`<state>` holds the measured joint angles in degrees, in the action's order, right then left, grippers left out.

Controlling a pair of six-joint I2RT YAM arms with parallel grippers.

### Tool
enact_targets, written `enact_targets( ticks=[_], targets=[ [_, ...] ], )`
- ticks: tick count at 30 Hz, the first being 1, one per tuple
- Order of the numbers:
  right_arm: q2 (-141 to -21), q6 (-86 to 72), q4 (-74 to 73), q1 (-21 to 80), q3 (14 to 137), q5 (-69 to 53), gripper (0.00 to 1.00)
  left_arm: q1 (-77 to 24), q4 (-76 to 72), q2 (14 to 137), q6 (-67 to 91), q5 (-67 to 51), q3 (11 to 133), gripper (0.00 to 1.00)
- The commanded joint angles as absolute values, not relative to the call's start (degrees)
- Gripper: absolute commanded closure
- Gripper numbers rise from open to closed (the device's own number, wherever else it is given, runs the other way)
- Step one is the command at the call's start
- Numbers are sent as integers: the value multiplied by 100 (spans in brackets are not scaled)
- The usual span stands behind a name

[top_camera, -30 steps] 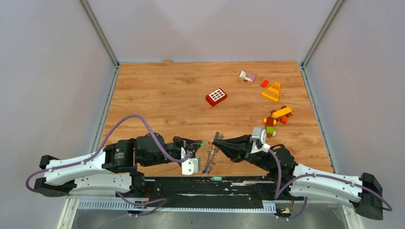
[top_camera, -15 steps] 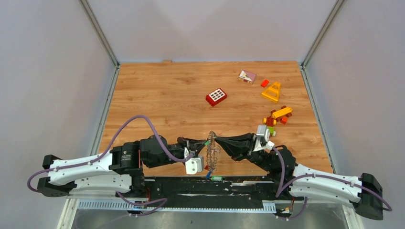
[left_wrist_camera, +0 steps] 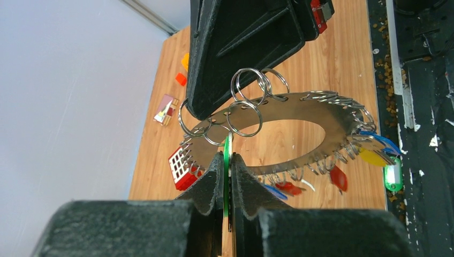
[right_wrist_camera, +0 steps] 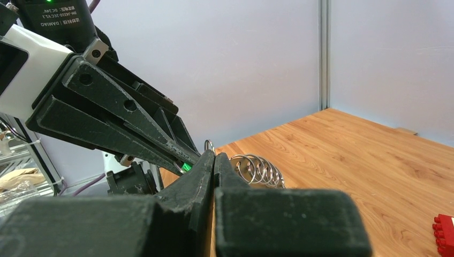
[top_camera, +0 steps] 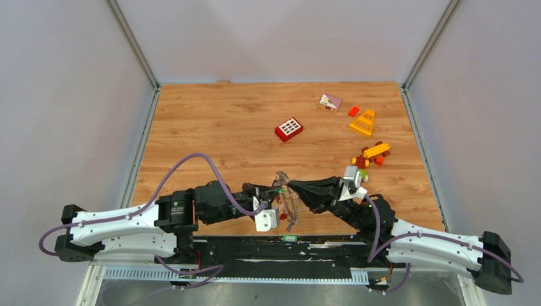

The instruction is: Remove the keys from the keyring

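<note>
The left gripper (left_wrist_camera: 227, 160) is pressed together on a thin green tab (left_wrist_camera: 228, 143), which stands on edge between its fingertips. It is probably the plastic head of one key, though the pinch hides most of it. Straight ahead of those tips is the keyring (left_wrist_camera: 321, 110), a flat grey metal band with a wide oval hole. It is lifted off the table (top_camera: 217, 127) and lies nearly level before the left wrist camera. The right gripper (left_wrist_camera: 206, 110) comes in from the opposite side, almost tip to tip with the left one, its jaws closed on the ring's rim just above and beyond the green tab. Several split rings (left_wrist_camera: 251, 101) thread the rim right beside that grip. Round the band, away to the right of the left fingers, the keys (left_wrist_camera: 372, 156) hang with yellow, blue and red heads. Below the keyring, just left of the left fingertips, a red brick (left_wrist_camera: 179, 170) lies on the wood. A green tag (left_wrist_camera: 392, 176) rests on the black base rail (left_wrist_camera: 417, 139), well off to the right
</note>
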<state>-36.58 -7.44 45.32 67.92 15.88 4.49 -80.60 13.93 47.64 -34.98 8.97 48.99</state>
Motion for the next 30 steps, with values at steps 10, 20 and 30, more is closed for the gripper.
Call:
enact_targets(
  ticks=[10,20,30],
  targets=[
    [-3478,-880,5419,6753,1657,624,100,-8086,1167,5046,-3401,912,4660,100],
    [-3400,-882,5434,6758,1602,649,100,-8086,989,5085,-3349,1008,4537,100],
    [-3053,-769,5175,6759,1488,773,100,-8086,1292,4630,-3376,1360,4620,100]
  ],
)
